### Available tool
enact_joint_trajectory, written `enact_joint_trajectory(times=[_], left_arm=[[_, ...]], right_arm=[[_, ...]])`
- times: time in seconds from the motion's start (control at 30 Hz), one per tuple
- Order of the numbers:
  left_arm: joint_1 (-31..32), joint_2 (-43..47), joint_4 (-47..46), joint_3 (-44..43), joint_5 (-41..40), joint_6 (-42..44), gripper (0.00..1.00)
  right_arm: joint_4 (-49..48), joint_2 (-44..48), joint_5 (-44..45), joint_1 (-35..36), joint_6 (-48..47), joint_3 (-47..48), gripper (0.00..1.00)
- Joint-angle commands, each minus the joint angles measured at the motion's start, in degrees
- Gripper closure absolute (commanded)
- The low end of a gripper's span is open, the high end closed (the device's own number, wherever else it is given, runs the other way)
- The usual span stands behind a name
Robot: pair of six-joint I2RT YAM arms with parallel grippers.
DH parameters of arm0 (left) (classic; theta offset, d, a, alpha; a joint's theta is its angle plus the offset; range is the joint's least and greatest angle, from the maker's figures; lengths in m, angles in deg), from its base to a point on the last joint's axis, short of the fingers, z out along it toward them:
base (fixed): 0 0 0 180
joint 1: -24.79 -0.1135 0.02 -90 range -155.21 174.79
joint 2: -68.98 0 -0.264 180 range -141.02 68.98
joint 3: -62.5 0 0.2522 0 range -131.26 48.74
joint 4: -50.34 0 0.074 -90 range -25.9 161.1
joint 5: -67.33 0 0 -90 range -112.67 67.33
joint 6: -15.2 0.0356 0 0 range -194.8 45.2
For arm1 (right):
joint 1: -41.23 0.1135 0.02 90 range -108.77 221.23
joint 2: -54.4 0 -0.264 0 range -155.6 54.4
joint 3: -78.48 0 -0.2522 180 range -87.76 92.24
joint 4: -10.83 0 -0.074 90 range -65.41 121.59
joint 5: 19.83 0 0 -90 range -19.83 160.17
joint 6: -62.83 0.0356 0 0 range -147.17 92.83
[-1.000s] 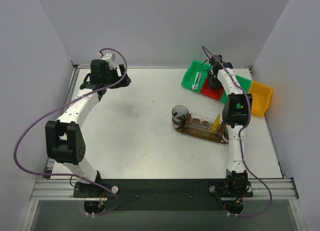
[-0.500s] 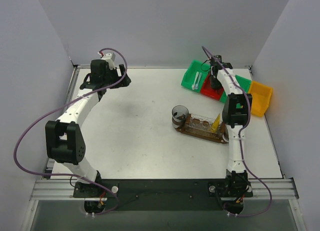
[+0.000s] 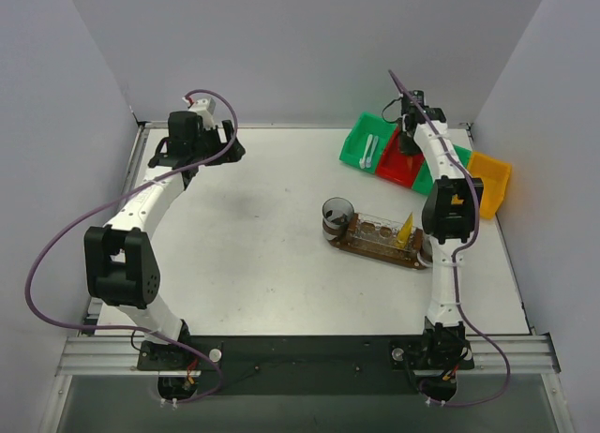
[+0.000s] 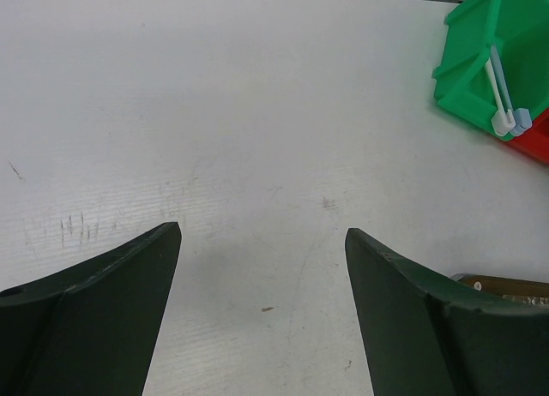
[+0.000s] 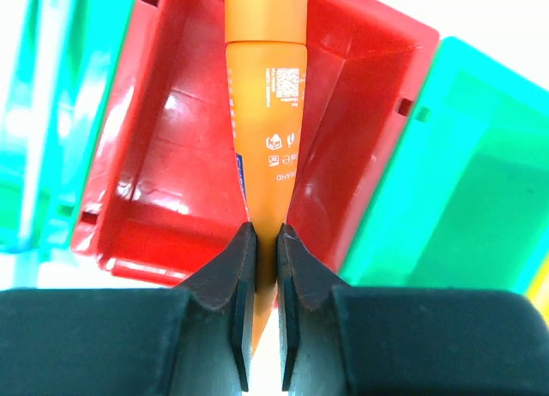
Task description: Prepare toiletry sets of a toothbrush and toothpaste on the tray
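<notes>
The right gripper [image 5: 264, 242] has closed since a second ago: its jaws now pinch the narrow flat end of an orange toothpaste tube [image 5: 264, 113], which hangs from them over the red bin [image 5: 171, 173], the bin that sits beyond the far right end of the tray [image 3: 375, 254]. A second ago that arm reached lower into the bin; now the wrist stands higher over it and the elbow has swung a little farther to the right of the tray. The tray itself has not moved, and it still carries its row of clear cups [image 3: 375, 230] with one yellow tube [image 3: 405, 232] upright at its right end, and a dark cup [image 3: 337, 213] touching its left end. White toothbrushes [image 3: 370, 152] lie in the green bin [image 3: 354, 141] beyond the tray. The left gripper [image 4: 262, 233] is unchanged, jaws spread wide and holding nothing, over the bare table [image 4: 257, 87] well to the far left of the tray
</notes>
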Motion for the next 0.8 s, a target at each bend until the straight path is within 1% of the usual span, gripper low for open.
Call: enact_joint_trajectory(times=[0.0,0.17,0.27,0.3,0.37,0.47,0.5,0.53,0.6,0.63,0.67,0.7,0.73,0.77], left_arm=[[-0.45,3.22,-3.63,-2.36,2.05,1.39,0.12],[-0.45,4.97,-5.56,-2.27,4.33,2.18,0.12],[-0.36,5.94,-7.23,-2.45,8.1,3.67,0.12],[-0.36,6.38,-7.85,-2.36,11.07,4.2,0.12],[-0.1,6.73,-9.08,-2.36,14.08,5.69,0.12],[0.95,7.35,-10.31,-2.28,18.91,8.23,0.12],[2.17,8.04,-10.66,-1.58,19.97,9.2,0.12],[2.97,8.31,-10.75,-1.31,20.85,10.17,0.12],[5.77,9.28,-9.97,-0.52,21.04,13.69,0.13],[6.83,9.63,-9.44,0.18,20.86,16.13,0.13],[7.97,9.98,-9.0,0.71,20.08,16.85,0.13],[9.03,11.03,-9.17,1.32,19.63,18.6,0.13],[10.87,11.48,-10.56,2.72,19.19,19.75,0.12],[11.67,11.91,-11.54,3.52,19.02,20.2,0.12]], right_arm=[[-0.98,9.1,-1.69,-0.32,2.3,-0.55,1.0],[-1.07,13.31,-6.25,-0.32,3.53,-1.6,1.0],[-1.07,17.18,-7.58,-0.23,4.58,-2.84,1.0],[-1.07,18.4,-8.63,-0.23,5.11,-3.88,1.0],[-0.98,22.18,-10.73,-0.23,5.9,-4.94,1.0],[-0.55,27.37,-16.97,-0.06,7.22,-8.19,1.0],[-0.11,28.6,-21.08,0.12,7.83,-9.42,1.0],[0.59,30.7,-22.86,0.2,8.36,-9.95,1.0],[3.23,32.82,-26.46,0.73,9.24,-11.1,1.0],[4.28,34.57,-30.13,0.82,10.2,-12.32,1.0],[6.38,35.55,-32.43,0.99,10.82,-12.94,1.0],[7.45,36.43,-34.46,1.26,11.44,-13.73,1.0],[9.37,38.35,-38.31,1.87,12.05,-15.48,1.0],[10.35,39.32,-39.82,2.48,12.14,-16.45,1.0]])
